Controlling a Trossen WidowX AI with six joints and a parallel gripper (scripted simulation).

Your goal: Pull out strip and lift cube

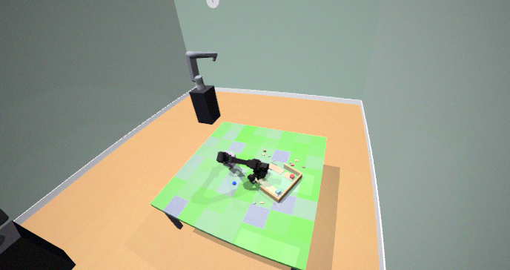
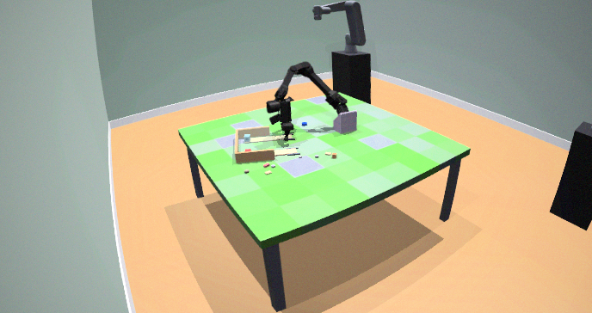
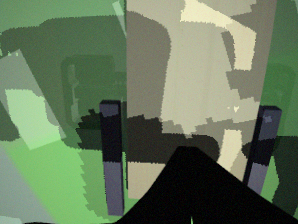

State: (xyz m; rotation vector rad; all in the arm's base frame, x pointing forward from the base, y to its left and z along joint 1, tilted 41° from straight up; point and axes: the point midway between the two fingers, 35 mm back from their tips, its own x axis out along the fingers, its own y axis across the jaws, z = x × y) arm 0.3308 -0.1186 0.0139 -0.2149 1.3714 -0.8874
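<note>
A light-blue cube (image 1: 278,192) (image 2: 247,138) sits at the inner end of one pale strip (image 1: 271,189) (image 2: 263,140) (image 3: 200,90) in the wooden frame. A red cube (image 1: 292,176) (image 2: 248,150) sits at the inner end of the other row. That row's outer strip piece (image 1: 276,168) (image 2: 285,152) and inner piece (image 1: 287,175) show a gap between them. No label is readable on either cube. My gripper (image 2: 286,139) (image 3: 185,155) is open with nothing between its fingers, low over the outer part of the blue cube's strip. Contact with the strip cannot be told.
The low wooden frame wall (image 1: 290,188) (image 2: 255,156) surrounds the inner ends; its side toward my base is open. In the wrist view my fingers flank the strip under me. Small scraps lie around the frame. A blue object (image 1: 234,183) (image 2: 305,124) lies nearer my base.
</note>
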